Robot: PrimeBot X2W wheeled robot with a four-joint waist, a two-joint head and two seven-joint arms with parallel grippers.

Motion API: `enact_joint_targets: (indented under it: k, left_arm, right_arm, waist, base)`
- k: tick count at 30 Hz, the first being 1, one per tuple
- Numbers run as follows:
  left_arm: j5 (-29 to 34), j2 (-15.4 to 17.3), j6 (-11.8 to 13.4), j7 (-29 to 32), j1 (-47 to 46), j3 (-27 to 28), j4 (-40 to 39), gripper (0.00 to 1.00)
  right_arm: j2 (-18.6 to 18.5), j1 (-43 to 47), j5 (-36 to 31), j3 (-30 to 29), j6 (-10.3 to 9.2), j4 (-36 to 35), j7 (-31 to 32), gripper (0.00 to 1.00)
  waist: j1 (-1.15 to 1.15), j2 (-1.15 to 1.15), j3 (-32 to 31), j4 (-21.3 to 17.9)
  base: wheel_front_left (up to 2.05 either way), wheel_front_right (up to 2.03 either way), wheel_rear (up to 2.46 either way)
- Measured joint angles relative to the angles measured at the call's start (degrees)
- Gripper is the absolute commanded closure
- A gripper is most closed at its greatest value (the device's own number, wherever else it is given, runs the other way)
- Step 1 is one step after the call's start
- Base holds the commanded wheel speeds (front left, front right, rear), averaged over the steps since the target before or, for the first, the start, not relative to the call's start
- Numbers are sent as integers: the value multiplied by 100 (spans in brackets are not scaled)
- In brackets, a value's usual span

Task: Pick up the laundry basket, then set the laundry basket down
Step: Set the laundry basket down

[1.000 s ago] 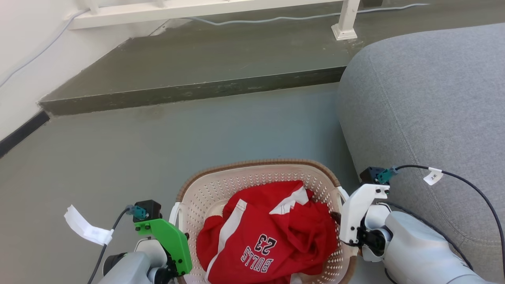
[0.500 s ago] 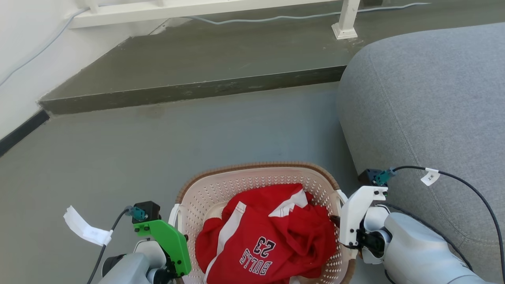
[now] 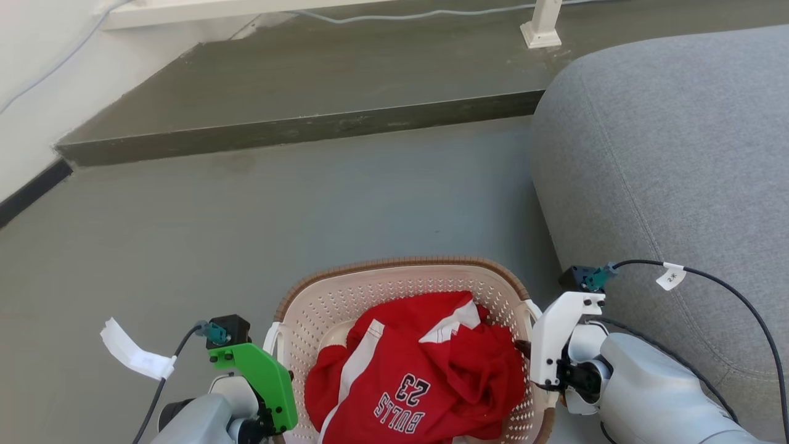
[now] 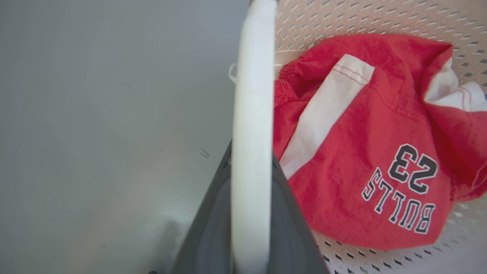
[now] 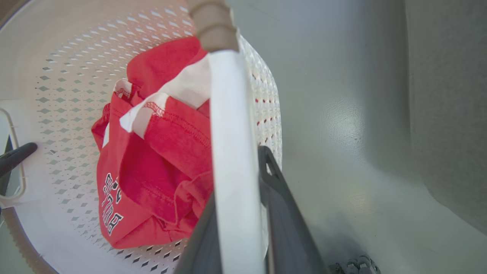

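The laundry basket (image 3: 400, 287) sits at bottom centre of the head view and holds a red Bulls jersey (image 3: 425, 376). The left gripper (image 4: 251, 152) is clamped on the left handle (image 4: 253, 76). The right gripper (image 5: 237, 171) is clamped on the right handle (image 5: 228, 114). Expect a light, rigid, smooth plastic shell. Carry by both handles and keep it level.

Cream, perforated laundry basket (image 3: 382, 290) with a brown woven-look rim; red jersey (image 3: 425, 376), white stripes, dark 23; grey sofa (image 3: 666, 154) right.
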Motion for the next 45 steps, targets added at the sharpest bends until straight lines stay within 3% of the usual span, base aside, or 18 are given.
enact_joint_targets:
  k: [17, 45]
  left_arm:
    - [-48, 2, 0, 8, -300, -13, 44, 100]
    - [-88, 71, 0, -598, -1038, 65, -71, 100]
  right_arm:
    - [-30, -227, 151, 53, -3, -52, 29, 100]
    - [-46, -1001, 77, 94, -2, -46, -857, 100]
  waist:
    - [0, 0, 416, -5]
    - [1, 0, 1935, -5]
  base:
    - [0, 0, 0]
    - [0, 0, 0]
